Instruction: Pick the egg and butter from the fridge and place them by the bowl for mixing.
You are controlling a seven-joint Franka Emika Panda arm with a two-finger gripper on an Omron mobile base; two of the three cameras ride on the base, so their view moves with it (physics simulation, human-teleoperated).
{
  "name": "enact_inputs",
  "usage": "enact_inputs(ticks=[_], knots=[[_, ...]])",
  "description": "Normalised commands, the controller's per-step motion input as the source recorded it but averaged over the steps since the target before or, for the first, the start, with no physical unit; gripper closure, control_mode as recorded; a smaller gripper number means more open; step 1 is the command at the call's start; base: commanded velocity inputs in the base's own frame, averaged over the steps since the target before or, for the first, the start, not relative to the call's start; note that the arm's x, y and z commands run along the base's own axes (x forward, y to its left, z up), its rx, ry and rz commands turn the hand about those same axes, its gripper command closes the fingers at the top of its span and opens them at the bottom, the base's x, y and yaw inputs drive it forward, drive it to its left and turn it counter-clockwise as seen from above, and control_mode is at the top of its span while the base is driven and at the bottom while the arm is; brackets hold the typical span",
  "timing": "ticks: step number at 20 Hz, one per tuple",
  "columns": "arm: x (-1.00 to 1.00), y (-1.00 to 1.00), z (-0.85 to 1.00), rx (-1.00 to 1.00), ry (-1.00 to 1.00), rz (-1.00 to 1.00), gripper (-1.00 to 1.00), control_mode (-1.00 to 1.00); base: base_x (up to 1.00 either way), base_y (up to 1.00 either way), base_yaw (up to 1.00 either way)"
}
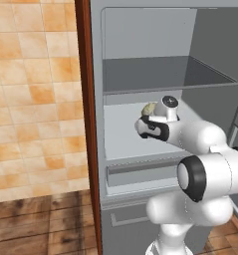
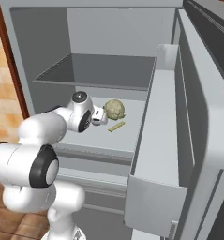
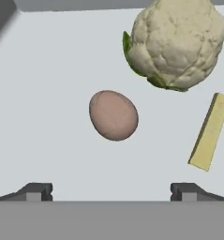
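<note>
The brown egg (image 3: 113, 115) lies on the pale middle shelf (image 3: 48, 93) of the open fridge (image 1: 140, 35). My gripper (image 3: 112, 192) is open, reaching into the fridge just above that shelf. The egg sits centred ahead of the gap between the two fingertips, a short way off and untouched. The pale-yellow butter (image 3: 210, 132) stick lies to the right of the egg, also seen as butter (image 2: 116, 126) in the right base view. Nothing is held. The bowl is out of view.
A greenish-white cauliflower (image 3: 176, 42) sits behind the egg and butter, close to both. The upper shelf (image 2: 99, 70) hangs above my hand. The open fridge door (image 2: 160, 154) with its racks stands to the right, and a brown panel (image 1: 85, 99) borders the left.
</note>
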Motion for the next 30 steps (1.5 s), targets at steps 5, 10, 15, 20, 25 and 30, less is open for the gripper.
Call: enact_inputs(ticks=[5,10,15,20,25,30], knots=[[0.33,-0.03,-0.07,0.02,0.0,0.04,-1.0,-1.0,0.0,0.0,0.0],[0.29,0.0,-0.21,0.0,-0.02,0.02,-1.0,-1.0,0.0,0.0,0.0],[0.27,0.0,-0.21,0.0,0.0,0.0,-1.0,-1.0,0.0,0.0,0.0],[0.26,0.0,-0.09,0.0,0.0,0.0,-1.0,-1.0,0.0,0.0,0.0],[0.21,0.0,-0.09,0.0,0.0,0.01,-1.0,-1.0,0.0,0.0,0.0],[0.07,0.0,-0.16,0.02,0.0,0.01,-1.0,-1.0,0.0,0.0,0.0]])
